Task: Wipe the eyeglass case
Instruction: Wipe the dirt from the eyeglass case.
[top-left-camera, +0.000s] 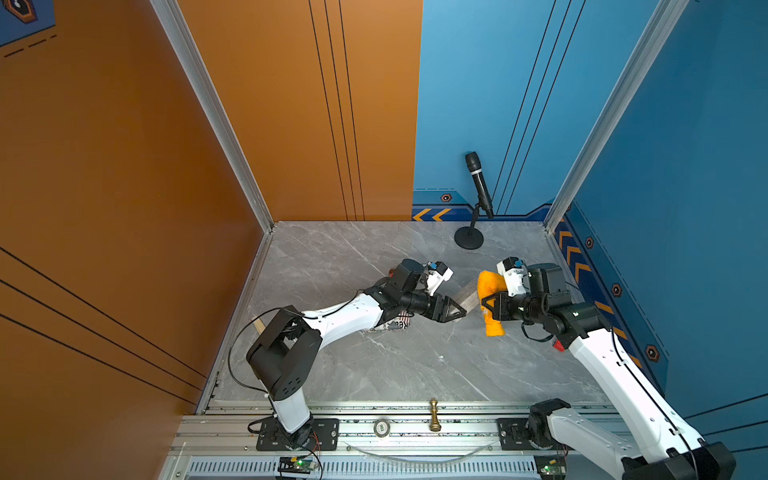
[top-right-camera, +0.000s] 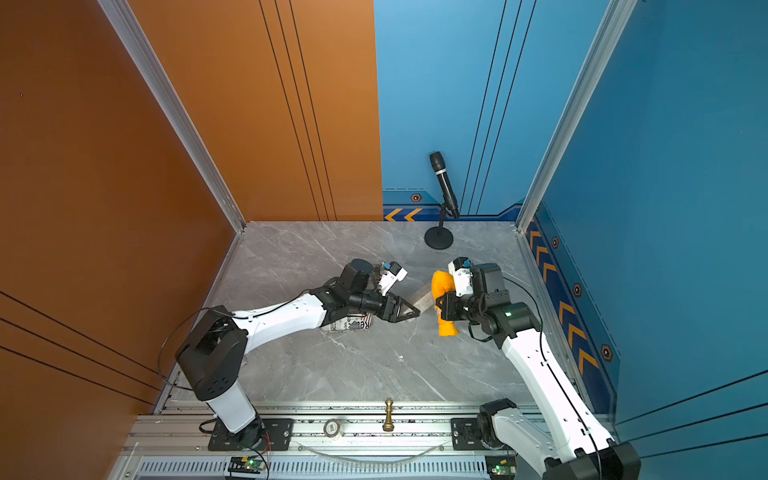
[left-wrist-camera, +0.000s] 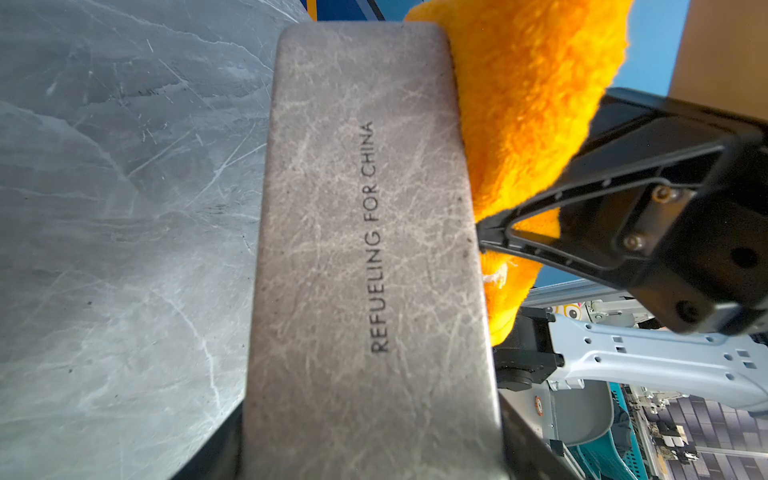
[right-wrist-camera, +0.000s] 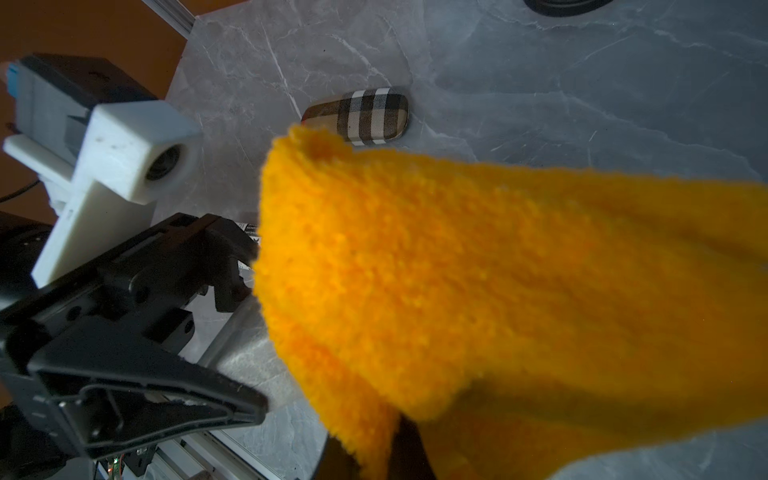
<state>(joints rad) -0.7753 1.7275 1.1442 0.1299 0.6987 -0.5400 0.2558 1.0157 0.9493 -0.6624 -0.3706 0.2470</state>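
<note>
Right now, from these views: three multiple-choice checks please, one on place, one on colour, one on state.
1. Where does the microphone stand?
A. on the front rail
B. at the back of the table, by the blue wall
C. beside the orange wall

2. What colour is the cloth?
A. green
B. white
C. orange

3. How is the right claw?
A. open and empty
B. shut on the cloth
C. shut on a chess piece

Key: 1 B, its base sits at the far edge under the blue wall; 2 C, orange in every view; 3 B, the left wrist view shows it clamped on the cloth beside the eyeglass case.
</note>
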